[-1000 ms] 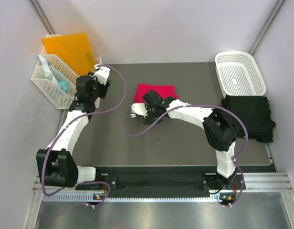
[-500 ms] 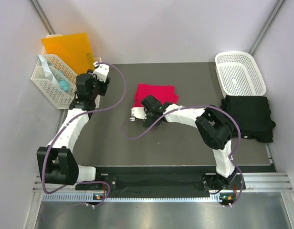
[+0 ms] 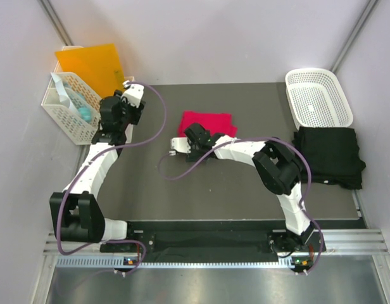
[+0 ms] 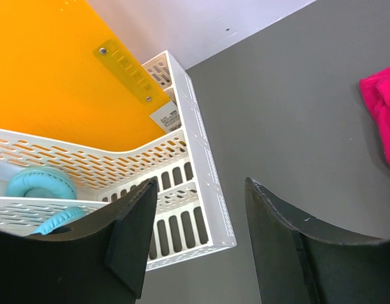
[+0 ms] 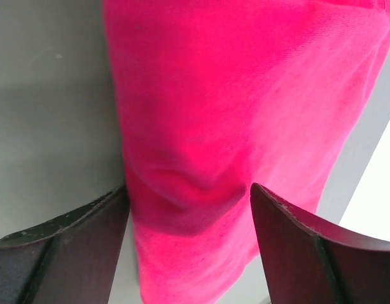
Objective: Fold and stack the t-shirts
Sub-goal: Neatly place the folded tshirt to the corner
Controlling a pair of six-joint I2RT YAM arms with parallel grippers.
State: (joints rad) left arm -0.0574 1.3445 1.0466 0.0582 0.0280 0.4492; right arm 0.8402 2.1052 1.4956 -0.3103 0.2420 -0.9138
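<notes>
Cloth of the pinkish-red t-shirt (image 5: pixel 245 95) lies between the jaws of the open right pincer (image 5: pixel 188 190); the open left pincer (image 4: pixel 200 190) hangs well left of it.

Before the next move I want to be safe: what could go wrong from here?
1. The right gripper is open over the edge of the red t-shirt; closing there, it may catch only the top layer, so the fold could open when lifted.
2. The purple cable loops above the table just in front of that shirt and might drag it.
3. The open left gripper hangs close to the white organiser basket and could bump it.
</notes>
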